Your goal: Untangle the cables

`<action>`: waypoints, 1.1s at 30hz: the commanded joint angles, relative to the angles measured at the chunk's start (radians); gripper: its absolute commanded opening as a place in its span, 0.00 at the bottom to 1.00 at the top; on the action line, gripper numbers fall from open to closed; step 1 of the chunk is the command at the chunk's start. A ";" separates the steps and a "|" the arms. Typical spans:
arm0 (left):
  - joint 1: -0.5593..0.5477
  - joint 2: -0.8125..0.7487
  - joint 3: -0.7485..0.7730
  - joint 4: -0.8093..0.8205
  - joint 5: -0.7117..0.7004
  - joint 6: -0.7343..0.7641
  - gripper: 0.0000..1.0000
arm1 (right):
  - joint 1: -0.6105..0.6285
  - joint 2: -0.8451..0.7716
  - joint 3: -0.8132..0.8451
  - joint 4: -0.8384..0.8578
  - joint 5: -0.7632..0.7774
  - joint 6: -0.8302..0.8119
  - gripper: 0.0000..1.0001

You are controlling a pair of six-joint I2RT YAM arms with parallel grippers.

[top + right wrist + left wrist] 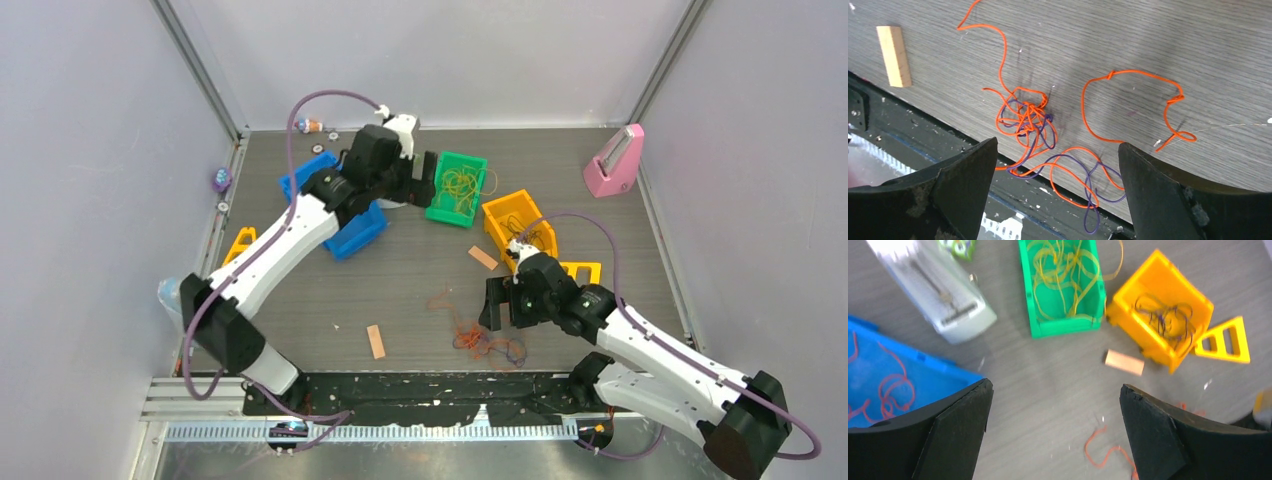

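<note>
Right wrist view: my right hand [1056,145] released, over orange-purple cables [1025,117] tangled on table [1173,50] near front edge; left hand [1055,385] likewise released. Best: I pinch one purple loop, draw slowly.

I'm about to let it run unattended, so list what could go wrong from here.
1. The orange and purple tangle lies at the near edge of the table, loops over the dark strip; a pull by the open right gripper could drag it off.
2. Its colours are knotted together, so lifting one strand may tighten the knot.
3. A yellow strand hangs over the rim of the green bin; the left gripper could snag it.
</note>
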 commanded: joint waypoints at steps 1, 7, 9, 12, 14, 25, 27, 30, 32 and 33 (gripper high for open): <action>-0.027 -0.149 -0.254 0.079 0.048 -0.032 0.99 | 0.009 0.020 0.018 0.054 0.064 -0.039 0.95; -0.075 -0.311 -0.603 0.245 0.152 -0.146 0.99 | 0.026 0.068 0.004 0.095 0.044 -0.042 0.95; -0.108 -0.345 -0.710 0.301 0.161 -0.190 0.98 | 0.051 0.067 -0.003 0.103 0.043 -0.033 0.86; -0.134 -0.381 -0.813 0.369 0.161 -0.236 0.97 | 0.102 0.067 -0.017 0.126 0.022 -0.024 0.74; -0.134 -0.411 -0.887 0.433 0.168 -0.262 0.98 | 0.139 0.068 -0.026 0.140 0.017 -0.011 0.69; -0.189 -0.363 -1.009 0.622 0.124 -0.383 0.98 | 0.257 0.124 -0.096 0.257 0.019 0.076 0.58; -0.202 -0.322 -1.005 0.655 0.132 -0.407 0.96 | 0.275 0.154 -0.095 0.277 0.027 0.088 0.55; -0.219 -0.262 -0.987 0.691 0.139 -0.434 0.93 | 0.288 0.186 -0.091 0.288 0.040 0.095 0.42; -0.226 -0.229 -0.966 0.695 0.143 -0.446 0.92 | 0.291 0.191 -0.083 0.283 0.045 0.093 0.29; -0.231 -0.216 -0.958 0.697 0.148 -0.453 0.90 | 0.291 0.188 -0.076 0.270 0.050 0.092 0.20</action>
